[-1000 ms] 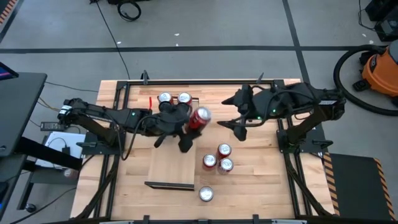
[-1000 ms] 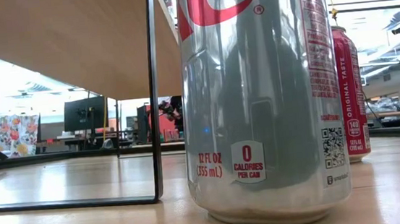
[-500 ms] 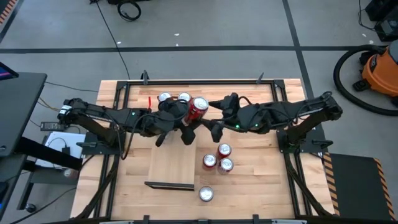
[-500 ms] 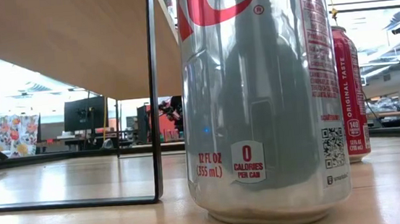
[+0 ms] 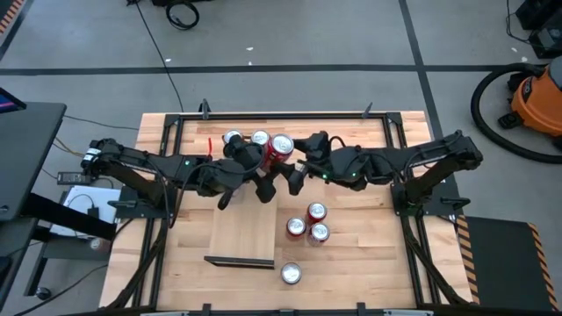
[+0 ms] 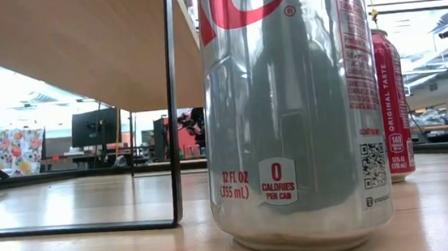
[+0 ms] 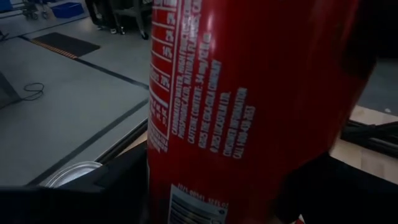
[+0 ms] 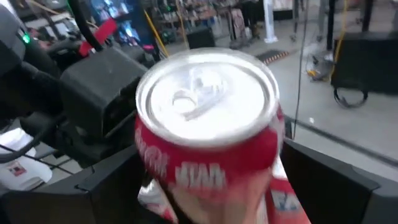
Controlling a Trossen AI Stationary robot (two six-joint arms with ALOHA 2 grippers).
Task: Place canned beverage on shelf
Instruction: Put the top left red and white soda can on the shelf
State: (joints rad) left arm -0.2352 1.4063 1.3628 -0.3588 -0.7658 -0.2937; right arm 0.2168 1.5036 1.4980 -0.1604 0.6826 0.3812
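Note:
My left gripper (image 5: 268, 168) is shut on a red can (image 5: 281, 147), held above the table's far middle with its silver top (image 8: 205, 99) turned toward my right gripper. My right gripper (image 5: 294, 171) is open. Its two fingers (image 8: 93, 180) stand on either side of the can's top end; I cannot tell whether they touch it. The shelf (image 5: 241, 230), a pale board with a dark lip (image 5: 239, 261), reaches from near the far edge toward the front; its underside (image 6: 63, 50) shows in the low view. My left gripper pinches the red can's side wall (image 7: 249, 124) between its two fingers (image 7: 106, 186), coming from the table's left. The can is lifted clear of the table and tilted, its top end toward the right arm. The can itself hides the exact place of contact.
Two silver-topped cans (image 5: 246, 138) stand at the far edge beside the held can. Three cans (image 5: 307, 224) stand right of the shelf, and one silver can (image 5: 291, 274) stands near the front, filling the low view (image 6: 296, 111).
My right gripper has gone toward the table's left and now stands around the top end of the held can. My left gripper has carried the red can a little toward the far edge, and its top now faces more upward.

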